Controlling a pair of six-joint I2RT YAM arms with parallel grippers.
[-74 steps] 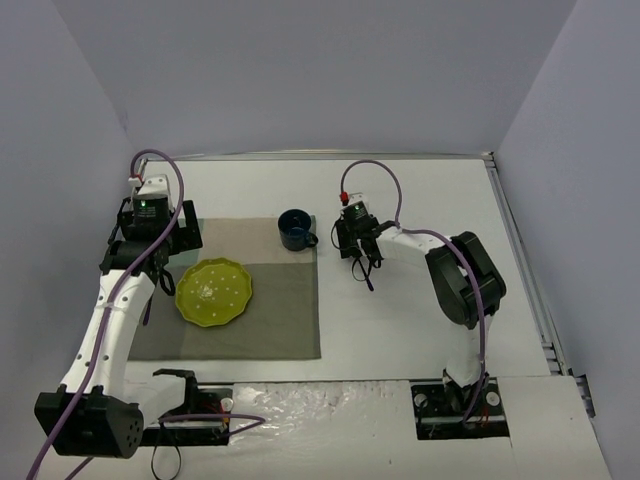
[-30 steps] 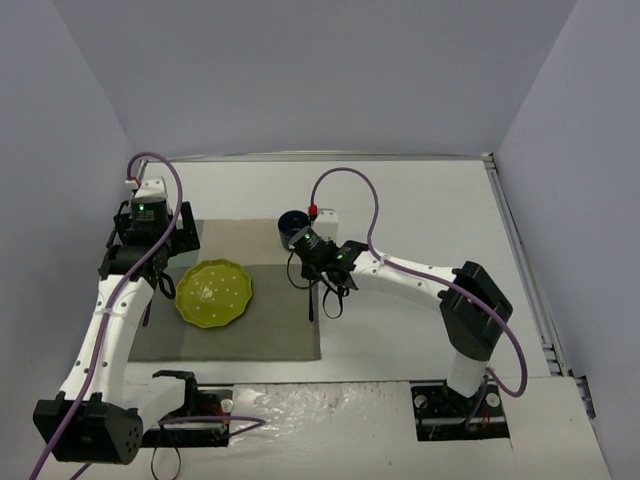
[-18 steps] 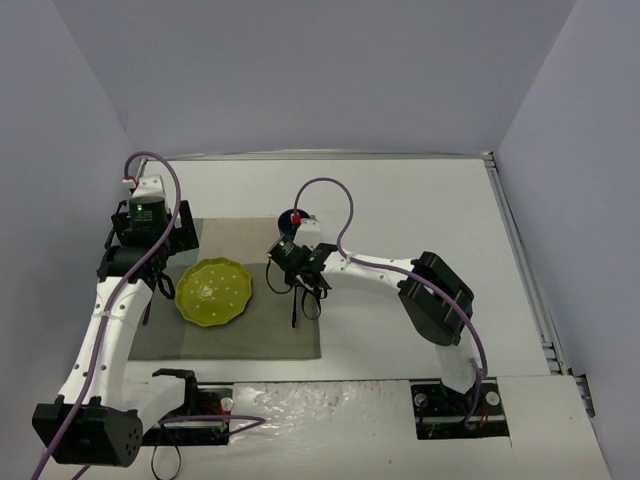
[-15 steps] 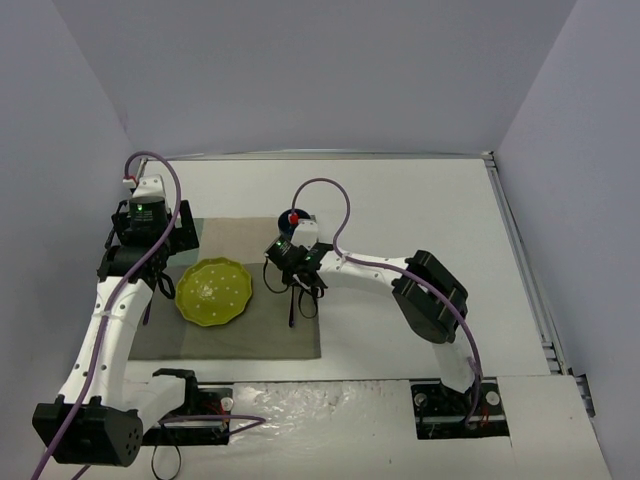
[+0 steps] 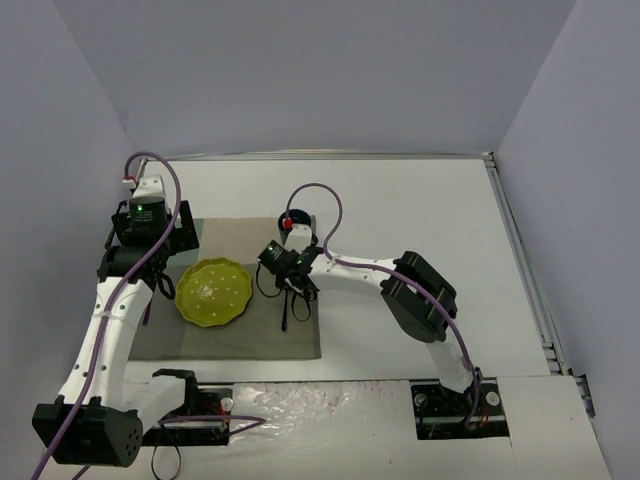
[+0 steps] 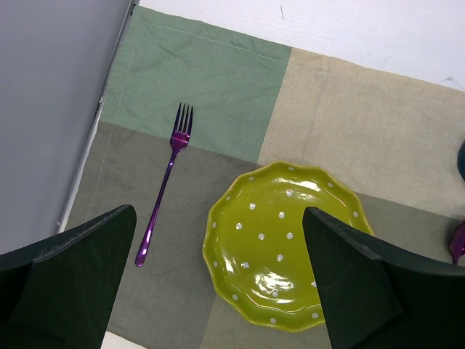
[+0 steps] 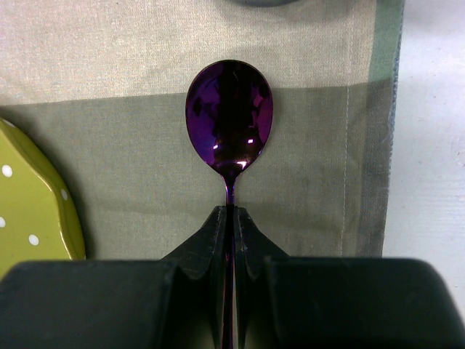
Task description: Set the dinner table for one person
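Observation:
The white dinner table (image 5: pixel 420 200) carries a grey-green placemat (image 5: pixel 290 335). On the mat lie a yellow-green dotted plate (image 5: pixel 213 291) (image 6: pixel 287 243) and, to its left, a purple fork (image 6: pixel 163 196). My right gripper (image 5: pixel 287 292) (image 7: pixel 229 211) is shut on the handle of a purple spoon (image 7: pixel 229 109) (image 5: pixel 285 318). The spoon hangs just over the mat, right of the plate (image 7: pixel 29 211). My left gripper (image 5: pixel 150 255) (image 6: pixel 218 211) hovers open above the mat's far left corner, holding nothing.
A dark blue cup (image 5: pixel 296 222) stands at the mat's far right corner, mostly hidden behind my right arm. The mat's right edge (image 7: pixel 389 145) runs close to the spoon. Grey walls close in the left, back and right.
My right arm has swung left with the spoon, from the mat's right edge to a spot beside the plate. The left arm has stayed still and open.

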